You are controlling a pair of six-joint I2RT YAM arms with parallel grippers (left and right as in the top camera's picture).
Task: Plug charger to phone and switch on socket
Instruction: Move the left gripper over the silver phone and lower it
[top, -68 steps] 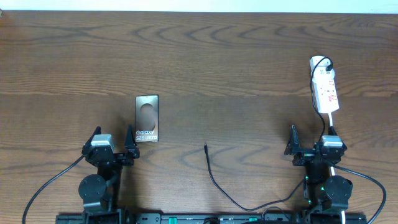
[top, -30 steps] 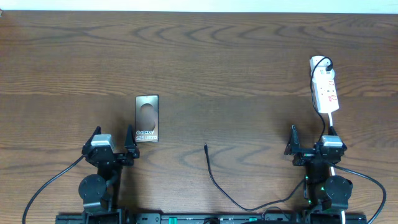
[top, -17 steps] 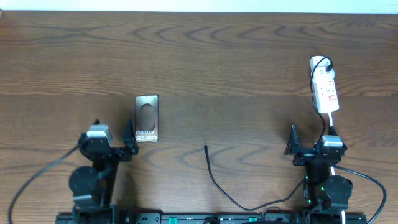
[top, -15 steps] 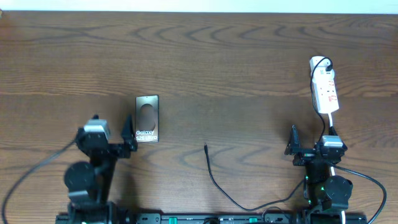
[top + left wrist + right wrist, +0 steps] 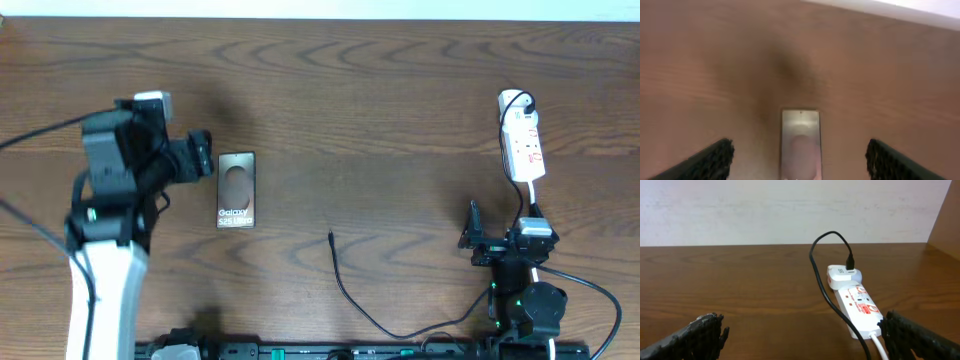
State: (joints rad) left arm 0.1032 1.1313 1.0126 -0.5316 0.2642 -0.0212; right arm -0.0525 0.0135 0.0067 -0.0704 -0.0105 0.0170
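The phone [image 5: 236, 190] lies flat on the table at centre left, a bronze rectangle with a darker oval. My left gripper [image 5: 203, 160] is open and hovers above the table just left of the phone's far end. In the left wrist view the blurred phone [image 5: 800, 145] lies between the open fingers [image 5: 715, 160]. The charger cable [image 5: 345, 290] lies loose with its plug tip [image 5: 331, 237] at mid-table. The white socket [image 5: 522, 140] lies at the far right. My right gripper [image 5: 497, 240] is open and empty, near the socket [image 5: 857, 305].
A white adapter [image 5: 842, 275] with the black cable [image 5: 825, 287] plugged in sits at the socket's far end. A white cord [image 5: 879, 347] leaves its near end. A pale wall [image 5: 790, 210] borders the table's far edge.
My left arm has risen from its rest pose and swung away from the base, to the left of the phone's far end. The right arm, phone, cable and socket have not moved.
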